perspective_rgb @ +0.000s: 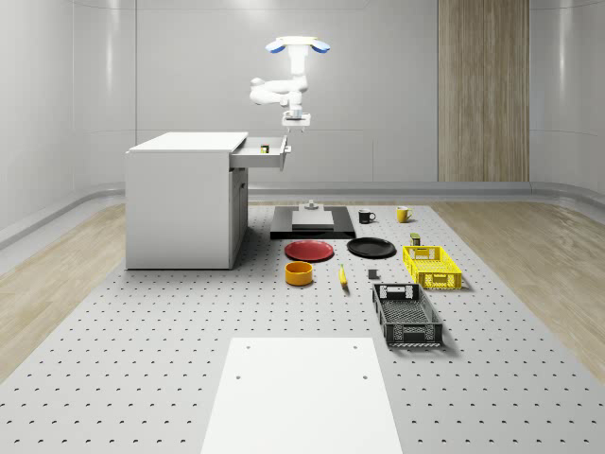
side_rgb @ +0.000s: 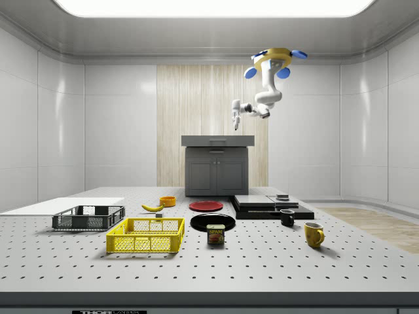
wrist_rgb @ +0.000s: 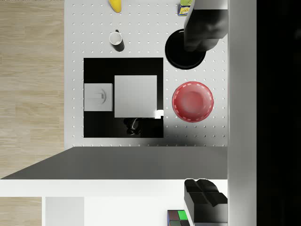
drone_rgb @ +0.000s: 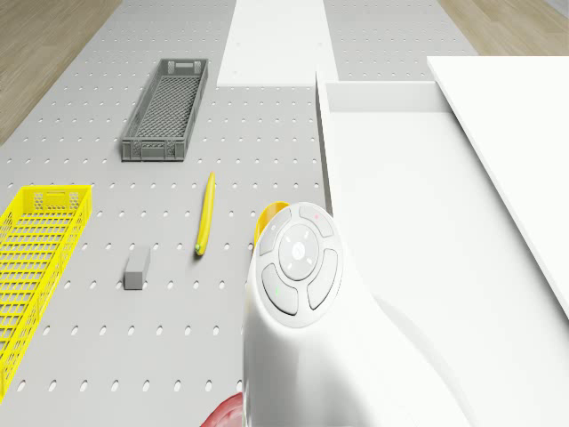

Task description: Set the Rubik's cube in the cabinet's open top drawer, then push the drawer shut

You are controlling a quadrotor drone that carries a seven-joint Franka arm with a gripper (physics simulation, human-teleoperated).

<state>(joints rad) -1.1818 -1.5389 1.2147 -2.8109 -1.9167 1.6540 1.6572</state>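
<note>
Rubik's cube (wrist_rgb: 178, 217) in drawer (perspective_rgb: 262, 155), below tool (perspective_rgb: 299, 118)

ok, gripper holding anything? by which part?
Nothing. The drone hovers beside the cabinet; the gripper hangs open above the top drawer, the Rubik's cube loose inside.

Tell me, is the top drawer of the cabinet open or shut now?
Open: the top drawer sticks out from the cabinet, with the Rubik's cube inside.
</note>
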